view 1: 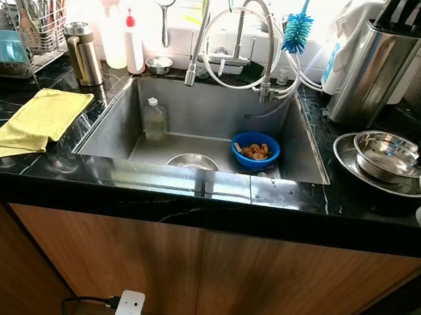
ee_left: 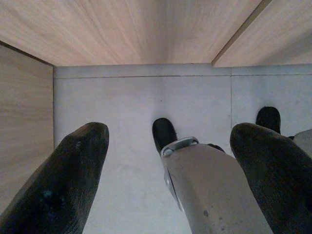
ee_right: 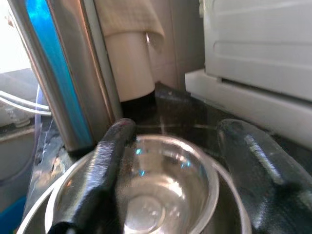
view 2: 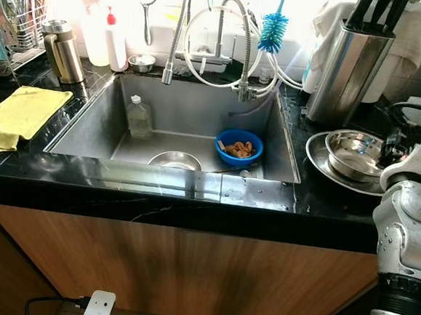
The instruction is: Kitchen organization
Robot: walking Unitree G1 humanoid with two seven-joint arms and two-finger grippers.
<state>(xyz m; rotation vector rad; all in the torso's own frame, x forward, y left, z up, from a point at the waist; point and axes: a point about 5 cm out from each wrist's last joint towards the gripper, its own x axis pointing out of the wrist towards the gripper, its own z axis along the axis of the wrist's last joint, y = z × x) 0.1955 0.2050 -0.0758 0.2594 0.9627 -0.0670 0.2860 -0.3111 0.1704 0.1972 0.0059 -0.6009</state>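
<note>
While nothing is gripped yet, barely started by the look of it. Left hand (ee_left: 165, 180) hangs low at bottom left by the cabinet, fingers spread wide, empty. Right hand (ee_right: 170, 165) at right edge, fingers wide over the steel bowl (view 2: 354, 152) stacked in a steel plate (view 2: 317, 162) on the tabletop (view 1: 199, 202). Mid frame, sink (view 1: 106, 125) still cluttered: blue bowl (view 1: 256, 149) of scraps, small steel dish (view 1: 191, 163), bottle (view 1: 154, 119). Upper left, yellow cloth (view 1: 36, 120) lying loose.

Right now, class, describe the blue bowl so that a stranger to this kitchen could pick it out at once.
Start at the steel sink set in the black counter. The blue bowl sits on its floor at the right end, below the tap hoses. Unlike the steel bowl and clear bottle beside it, it is bright blue and holds brownish food scraps.
</note>
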